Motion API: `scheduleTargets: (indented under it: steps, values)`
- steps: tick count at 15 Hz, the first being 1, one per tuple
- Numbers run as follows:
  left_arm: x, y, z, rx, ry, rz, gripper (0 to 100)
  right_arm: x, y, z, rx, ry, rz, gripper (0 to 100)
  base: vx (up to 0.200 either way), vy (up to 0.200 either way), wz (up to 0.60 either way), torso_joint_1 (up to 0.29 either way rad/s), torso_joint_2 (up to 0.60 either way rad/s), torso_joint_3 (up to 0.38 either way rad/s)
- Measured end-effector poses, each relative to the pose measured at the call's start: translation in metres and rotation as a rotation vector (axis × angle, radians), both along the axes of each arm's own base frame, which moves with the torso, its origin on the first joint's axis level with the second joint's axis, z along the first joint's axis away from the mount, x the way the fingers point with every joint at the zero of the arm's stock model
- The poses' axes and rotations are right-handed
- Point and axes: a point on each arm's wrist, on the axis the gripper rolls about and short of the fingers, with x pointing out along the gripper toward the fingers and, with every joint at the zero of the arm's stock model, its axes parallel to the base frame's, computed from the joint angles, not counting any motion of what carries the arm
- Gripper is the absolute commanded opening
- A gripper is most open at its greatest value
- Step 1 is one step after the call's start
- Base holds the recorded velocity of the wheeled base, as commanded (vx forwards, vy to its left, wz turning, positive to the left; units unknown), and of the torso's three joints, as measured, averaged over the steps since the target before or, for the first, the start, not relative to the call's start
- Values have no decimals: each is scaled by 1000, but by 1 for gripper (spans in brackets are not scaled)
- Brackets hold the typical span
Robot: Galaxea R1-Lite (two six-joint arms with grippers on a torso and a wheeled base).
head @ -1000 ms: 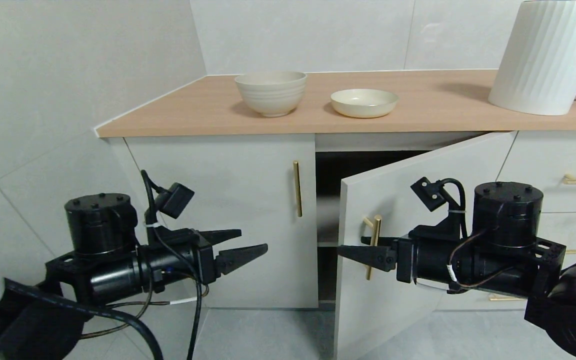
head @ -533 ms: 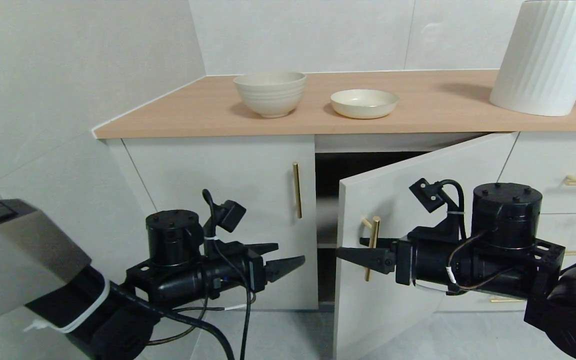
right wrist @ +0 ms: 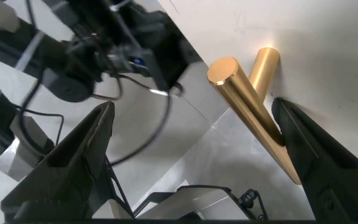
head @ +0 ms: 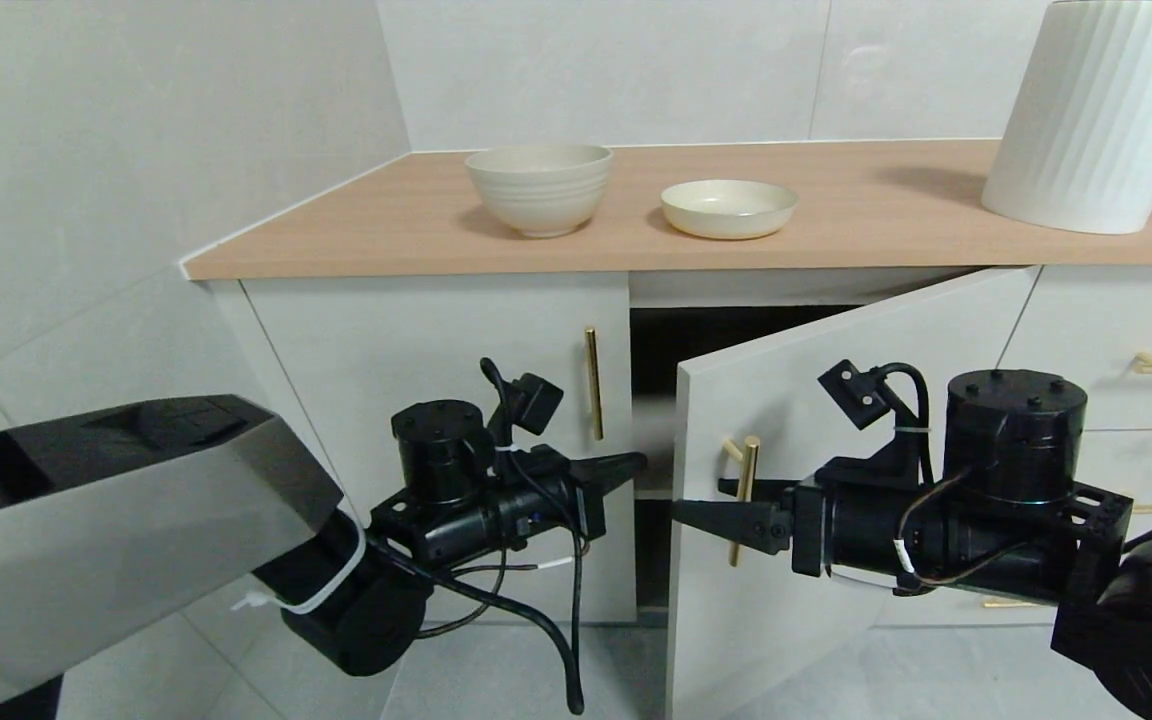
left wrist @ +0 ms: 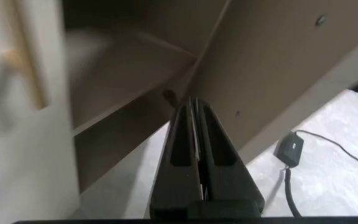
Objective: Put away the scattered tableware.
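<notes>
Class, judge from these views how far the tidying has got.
Done: the cabinet door stands ajar. In hand: the open right tool straddles its handle; the shut left tool points at the gap. Left: bowl and dish sit on the counter.

The bowl (head: 539, 187) sat on the counter (head: 386, 235) toward its left end, with the shallow dish (head: 729, 207) to its right, apart, and a ribbed canister (head: 1096, 115) at the right end. Below the dish the open cabinet door (head: 836, 350) swung outward. The right gripper (head: 711, 500) straddled its handle (head: 744, 490), and the left gripper (head: 636, 463) sat before the gap.
</notes>
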Motion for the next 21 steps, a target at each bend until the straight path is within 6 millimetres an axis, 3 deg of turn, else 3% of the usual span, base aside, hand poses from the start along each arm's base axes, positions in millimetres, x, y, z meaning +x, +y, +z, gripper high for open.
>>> scheduleTargets:
  steps: [4,10,16,21]
  values:
    - [10,-21,-9,-14,-25,-28,0,-3,1,-1,4,-7,6,100,0,0,0,0,0,0]
    - [4,-49,-8,-48,-83,-89,0,-3,1,-1,4,-9,7,100,0,0,0,0,0,0]
    - [2,-55,-8,-53,-89,-104,0,-5,-2,0,3,-12,-9,100,0,0,0,0,0,0]
    - [0,-57,-9,-51,-87,-99,0,-6,-9,3,-8,-29,-130,100,0,0,0,0,0,0]
